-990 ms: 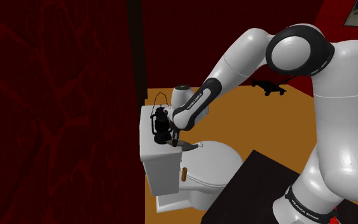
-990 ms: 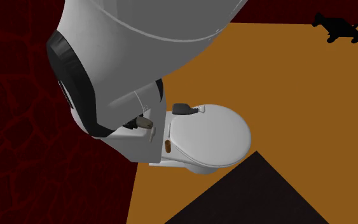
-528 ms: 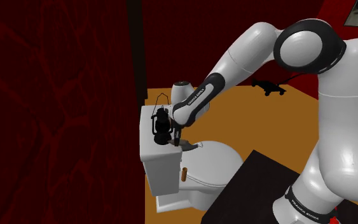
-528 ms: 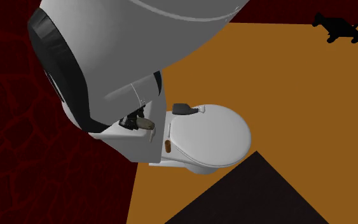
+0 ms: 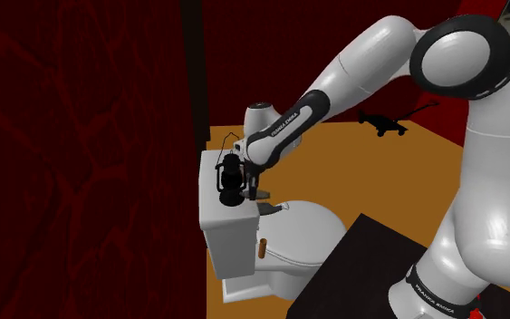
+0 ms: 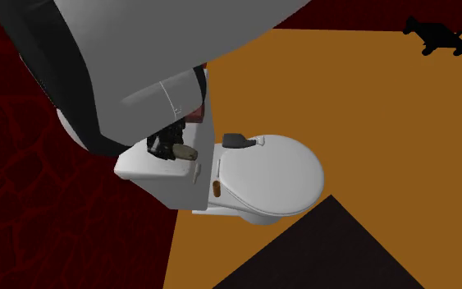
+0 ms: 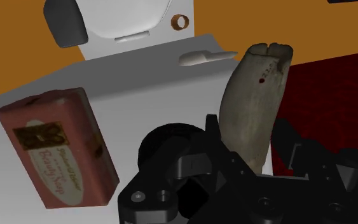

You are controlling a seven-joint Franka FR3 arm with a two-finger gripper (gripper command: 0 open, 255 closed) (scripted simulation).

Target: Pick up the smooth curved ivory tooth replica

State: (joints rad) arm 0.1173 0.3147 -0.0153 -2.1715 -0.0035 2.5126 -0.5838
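The black gripper (image 7: 248,132) is clamped on the tooth replica (image 7: 257,95). The replica is a curved, greyish-ivory piece with a notched far end and a small dark dot near that end. It stands out from between the two fingers (image 7: 214,137), which press against its sides.

In the second exterior view the tooth replica (image 6: 185,152) shows left of centre, jutting from the gripper (image 6: 170,149) just over the top of the white toilet tank (image 6: 171,190). Whether it touches the tank top cannot be told.

In the shoulder view the gripper (image 5: 250,188) hangs near the middle of the frame over the toilet tank (image 5: 230,231). It is just right of a black lantern (image 5: 230,172) that stands on the tank top. A pinkish-red soap bar (image 7: 63,153) with a tan label lies flat on the tank top beside the gripper.

The closed toilet lid (image 6: 270,172) carries a dark grey object (image 6: 235,140) at its rear edge. A small brown ring (image 6: 217,190) sits where the lid meets the tank.

The floor (image 5: 370,181) is orange and the wall (image 5: 81,136) is dark red. A black object (image 5: 384,125) lies on the floor at the shoulder view's upper right.
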